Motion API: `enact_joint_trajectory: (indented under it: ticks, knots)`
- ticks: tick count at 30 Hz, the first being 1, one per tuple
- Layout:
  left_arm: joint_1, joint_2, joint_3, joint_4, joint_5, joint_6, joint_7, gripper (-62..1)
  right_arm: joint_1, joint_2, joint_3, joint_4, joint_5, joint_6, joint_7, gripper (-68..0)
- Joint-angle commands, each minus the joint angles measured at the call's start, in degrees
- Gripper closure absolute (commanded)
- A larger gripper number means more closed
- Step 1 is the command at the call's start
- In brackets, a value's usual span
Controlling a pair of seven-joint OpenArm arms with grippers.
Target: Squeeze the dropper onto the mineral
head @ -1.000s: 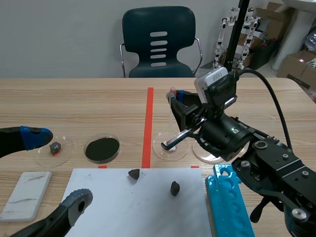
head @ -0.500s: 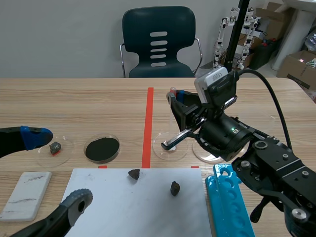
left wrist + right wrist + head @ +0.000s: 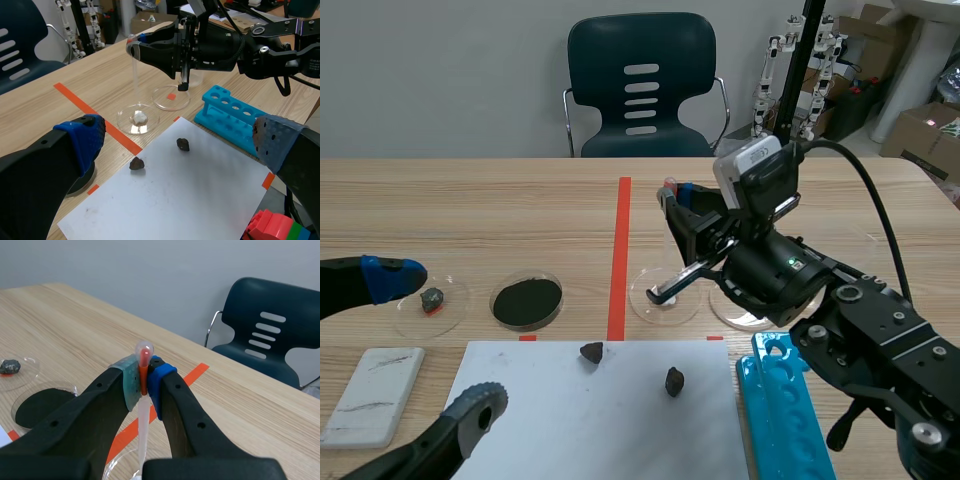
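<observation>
My right gripper (image 3: 676, 192) is shut on a clear plastic dropper (image 3: 673, 235) with a red piece at its bulb (image 3: 144, 353), held upright. The tube (image 3: 134, 75) hangs over a clear petri dish (image 3: 123, 123) that holds a small white mineral (image 3: 139, 117). Its tip stands just above the mineral, and I cannot tell whether they touch. In the scene view a black bar on the right arm hides the mineral in that dish (image 3: 642, 300). My left gripper (image 3: 432, 340) stays high at the near left, open and holding nothing, well away from the dish.
Two dark rocks (image 3: 591, 351) (image 3: 674, 380) lie on a white sheet (image 3: 560, 420). To the left are a dish of black powder (image 3: 527, 300), a dish with a grey stone (image 3: 431, 298) and a white tile (image 3: 372, 395). A blue tube rack (image 3: 785, 410) and another dish (image 3: 171, 97) sit right.
</observation>
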Motion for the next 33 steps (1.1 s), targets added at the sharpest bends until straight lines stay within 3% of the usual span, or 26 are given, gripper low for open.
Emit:
enact_joint_trajectory:
  ticks: [1, 9, 16, 21, 27, 33]
  knots:
    - [0.5, 0.3, -0.1, 0.3, -0.7, 0.0, -0.8, -61.9, 0.0, 1.3, 0.2, 3.6, 1.0, 0.0, 0.4, -1.1]
    - [0.5, 0.3, -0.1, 0.3, -0.7, 0.0, -0.8, -62.0, -7.7, 6.0, 2.2, 17.1, 1.7, 0.0, -0.3, -1.1]
    - [0.5, 0.3, -0.1, 0.3, -0.7, 0.0, -0.8, -62.0, -21.5, 9.4, 8.7, 32.5, 1.7, 0.0, -1.0, -1.1]
    - [0.5, 0.3, -0.1, 0.3, -0.7, 0.0, -0.8, -62.0, -32.7, 9.7, 14.1, 40.1, 1.8, 0.0, -1.0, -1.1]
    - [0.5, 0.3, -0.1, 0.3, -0.7, 0.0, -0.8, -61.9, -45.0, 9.7, 17.5, 45.7, 1.8, 0.0, -0.5, -1.1]
    - [0.5, 0.3, -0.1, 0.3, -0.7, 0.0, -0.8, -61.9, -53.8, 9.7, 19.3, 46.4, 1.7, 0.9, 4.3, -1.1]
